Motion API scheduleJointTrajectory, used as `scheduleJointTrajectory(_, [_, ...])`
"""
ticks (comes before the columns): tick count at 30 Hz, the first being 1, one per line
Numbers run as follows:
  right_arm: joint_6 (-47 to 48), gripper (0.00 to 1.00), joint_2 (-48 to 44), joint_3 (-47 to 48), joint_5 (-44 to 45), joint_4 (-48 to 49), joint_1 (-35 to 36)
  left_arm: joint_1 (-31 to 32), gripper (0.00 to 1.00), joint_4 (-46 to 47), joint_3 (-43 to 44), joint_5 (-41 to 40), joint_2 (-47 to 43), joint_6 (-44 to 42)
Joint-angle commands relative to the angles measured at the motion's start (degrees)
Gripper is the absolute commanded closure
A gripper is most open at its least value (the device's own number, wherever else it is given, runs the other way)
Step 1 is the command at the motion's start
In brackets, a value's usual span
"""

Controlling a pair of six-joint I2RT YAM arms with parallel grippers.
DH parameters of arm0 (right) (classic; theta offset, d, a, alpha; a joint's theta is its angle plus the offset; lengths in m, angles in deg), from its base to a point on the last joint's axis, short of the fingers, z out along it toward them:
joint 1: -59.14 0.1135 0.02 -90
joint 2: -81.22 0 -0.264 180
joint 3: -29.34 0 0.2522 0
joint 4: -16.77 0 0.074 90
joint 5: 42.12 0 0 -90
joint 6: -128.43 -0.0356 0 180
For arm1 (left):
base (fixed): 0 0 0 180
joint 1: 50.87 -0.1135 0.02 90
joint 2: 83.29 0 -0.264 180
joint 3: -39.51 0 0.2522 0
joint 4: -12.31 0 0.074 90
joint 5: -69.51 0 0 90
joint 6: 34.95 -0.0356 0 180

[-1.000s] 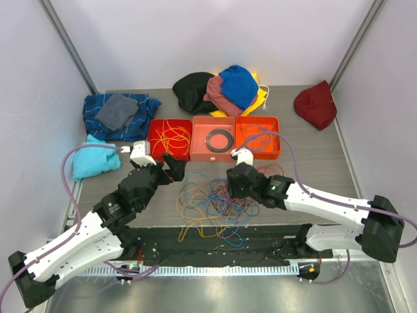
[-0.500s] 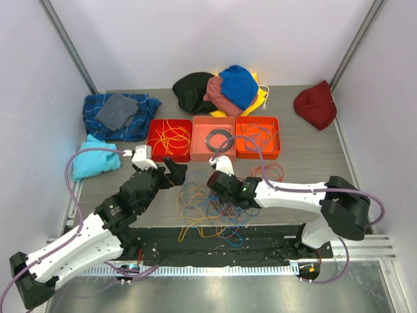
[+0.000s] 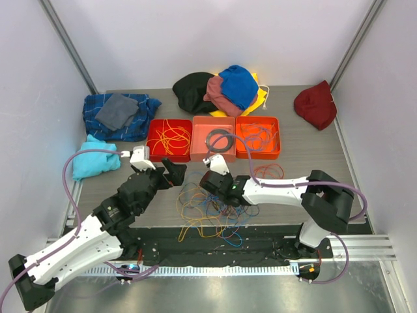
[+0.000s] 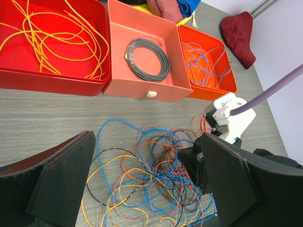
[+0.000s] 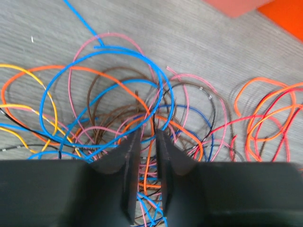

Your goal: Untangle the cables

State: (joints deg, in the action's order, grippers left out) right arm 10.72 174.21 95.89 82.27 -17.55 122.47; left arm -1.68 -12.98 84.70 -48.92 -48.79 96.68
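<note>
Most of the cables (image 3: 212, 205) lay knotted in one pile at the centre of the counter (image 3: 313, 163), at 6 o'clock of the trays (image 3: 171, 158) already holding sorted strands, with the right claw (image 5: 147, 135) clenched on pile strands and the left claw (image 3: 172, 171) released at 9 o'clock.

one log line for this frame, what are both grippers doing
left gripper: open, aimed at cables | right gripper: jaws narrow around strands in the tangle, grip unconfirmed | cables: tangled on table

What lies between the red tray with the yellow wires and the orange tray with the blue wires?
A salmon-pink tray holding a grey coil. The left wrist view shows it most clearly.
</note>
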Motion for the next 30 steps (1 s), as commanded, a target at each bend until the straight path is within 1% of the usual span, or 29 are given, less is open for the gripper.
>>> scheduleJointTrajectory(1, [0.9,0.84,0.5,3.3,4.1,2.9,-0.2,-0.1,0.0,0.7,-0.3,-0.5,-0.6,0.3])
scheduleJointTrajectory(2, [1.1,0.88,0.5,3.4,4.2,2.8,-0.2,-0.1,0.0,0.8,-0.3,-0.4,-0.5,0.3])
scheduleJointTrajectory(3, [0.9,0.97,0.4,3.5,4.4,2.9,-0.2,-0.1,0.0,0.6,-0.2,-0.3,-0.5,0.4])
scheduleJointTrajectory(4, [0.9,0.99,0.4,3.5,4.5,2.8,-0.3,-0.1,0.0,0.5,-0.2,-0.3,-0.4,0.4])
scheduleJointTrajectory(7, [0.8,0.99,-1.5,3.5,5.4,2.5,-0.3,-0.1,0.0,0.4,-0.5,-0.3,-0.8,0.5])
scheduleJointTrajectory(11, [1.9,0.99,-6.8,3.8,5.9,1.8,-0.3,-0.1,0.0,0.5,-0.6,-0.3,-1.1,0.4])
scheduleJointTrajectory(12, [2.3,0.97,-7.1,4.1,5.2,0.9,-0.3,-0.1,0.0,0.7,-0.6,-0.2,-1.0,0.5])
scheduleJointTrajectory(14, [1.1,0.82,-7.2,6.3,3.6,-2.1,-0.3,-0.1,0.0,0.9,-0.6,-0.1,-0.8,0.6])
scheduleJointTrajectory(15, [0.3,0.71,-7.9,6.7,2.8,-3.3,-0.3,-0.1,0.0,1.1,-0.6,0.1,-0.6,0.7])
scheduleJointTrajectory(16, [0.0,0.68,-8.4,6.1,2.4,-3.4,-0.2,-0.1,0.0,1.2,-0.6,0.3,-0.4,0.8])
scheduleJointTrajectory(19, [-0.2,0.67,-11.1,3.6,1.3,-3.3,0.0,-0.1,0.0,1.1,-0.8,0.5,-0.5,1.2])
scheduleJointTrajectory(21, [0.5,0.64,-12.0,2.3,0.6,-3.3,0.5,-0.1,0.0,1.3,-1.3,0.6,-0.6,1.3])
scheduleJointTrajectory(23, [1.9,0.59,-13.6,0.1,0.3,-3.0,0.8,0.0,0.0,1.2,-1.4,0.6,-0.7,1.3])
scheduleJointTrajectory(26, [2.3,0.53,-15.2,-2.3,-0.7,-2.6,1.4,-0.1,0.0,1.6,-1.4,0.6,-0.1,1.2])
scheduleJointTrajectory(30, [1.7,0.52,-16.1,-5.3,-0.7,-0.9,2.3,-0.1,0.0,2.0,-1.1,1.1,1.1,1.3])
